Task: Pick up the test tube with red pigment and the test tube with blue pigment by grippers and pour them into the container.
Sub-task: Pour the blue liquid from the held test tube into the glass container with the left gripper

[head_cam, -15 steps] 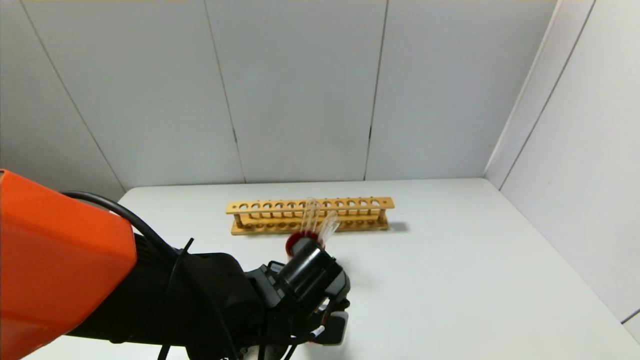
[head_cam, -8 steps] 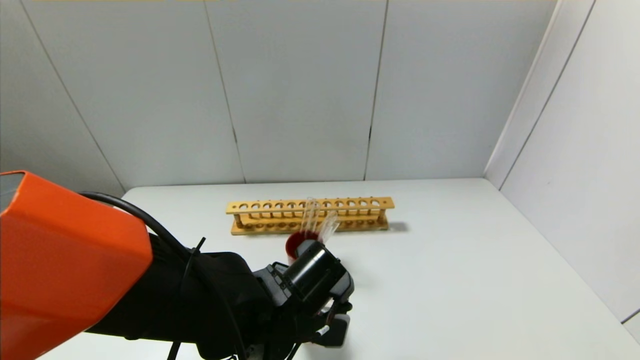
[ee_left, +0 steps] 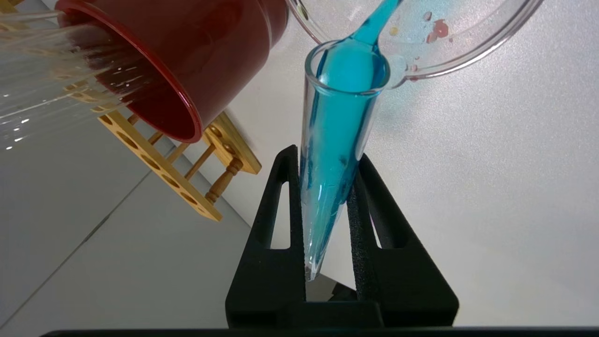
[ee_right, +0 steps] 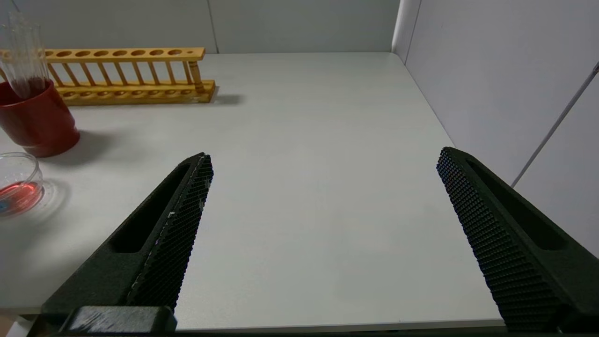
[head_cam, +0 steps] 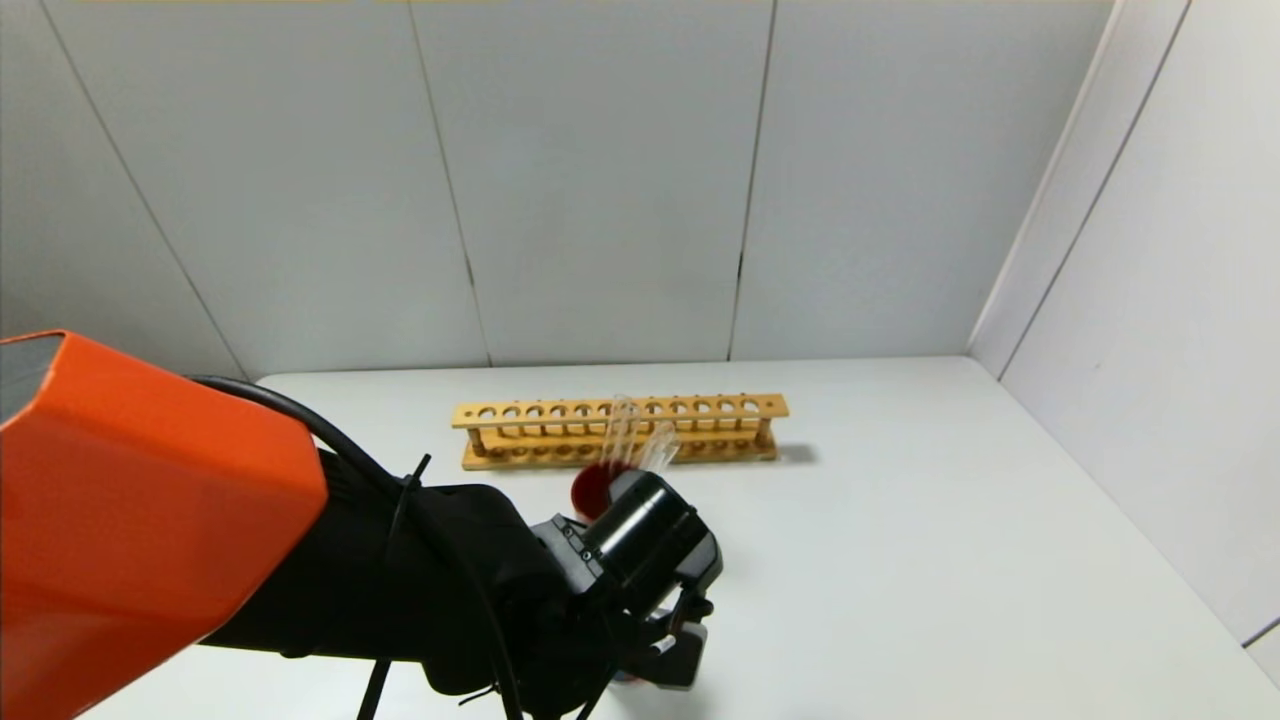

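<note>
We read no brand or label anywhere. Near the bench's front edge our left gripper clamps the test tube with blue pigment, tipped so blue liquid runs over the rim of the container; our arm hides both from the head camera. Our right gripper hangs wide open, holding nothing. Behind stand the red cup, holding clear tubes, then the wooden rack. The container's red pool is cut off.

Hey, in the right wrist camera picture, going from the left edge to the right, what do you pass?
Container with red liquid, dark red cup holding clear tubes, wooden rack, then the right gripper, its fingers wide apart over bare table.
</note>
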Motion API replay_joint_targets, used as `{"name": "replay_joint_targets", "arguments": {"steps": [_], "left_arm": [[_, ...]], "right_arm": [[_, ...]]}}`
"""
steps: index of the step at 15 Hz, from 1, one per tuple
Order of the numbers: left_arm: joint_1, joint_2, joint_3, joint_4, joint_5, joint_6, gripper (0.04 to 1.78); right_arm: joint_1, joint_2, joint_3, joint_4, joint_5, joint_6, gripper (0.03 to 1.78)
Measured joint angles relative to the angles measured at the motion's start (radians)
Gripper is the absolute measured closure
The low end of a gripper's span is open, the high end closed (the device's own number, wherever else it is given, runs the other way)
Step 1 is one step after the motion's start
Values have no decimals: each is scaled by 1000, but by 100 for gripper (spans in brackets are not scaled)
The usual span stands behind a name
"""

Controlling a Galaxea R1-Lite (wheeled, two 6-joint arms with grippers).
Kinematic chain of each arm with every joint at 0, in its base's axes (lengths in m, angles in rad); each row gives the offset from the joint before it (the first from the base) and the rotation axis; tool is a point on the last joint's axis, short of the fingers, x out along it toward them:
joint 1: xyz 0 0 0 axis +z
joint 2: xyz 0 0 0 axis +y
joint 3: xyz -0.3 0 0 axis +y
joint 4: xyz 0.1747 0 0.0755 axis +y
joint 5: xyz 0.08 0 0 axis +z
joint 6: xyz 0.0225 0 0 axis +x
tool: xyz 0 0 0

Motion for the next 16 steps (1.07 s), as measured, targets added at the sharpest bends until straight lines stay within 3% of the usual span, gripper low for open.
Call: {"name": "replay_joint_targets", "arguments": {"steps": [16], "left_arm": [[21, 51, -31, 3, 0, 59, 149]], "right_arm": [[0, 0, 0, 0, 0, 0, 6]]}}
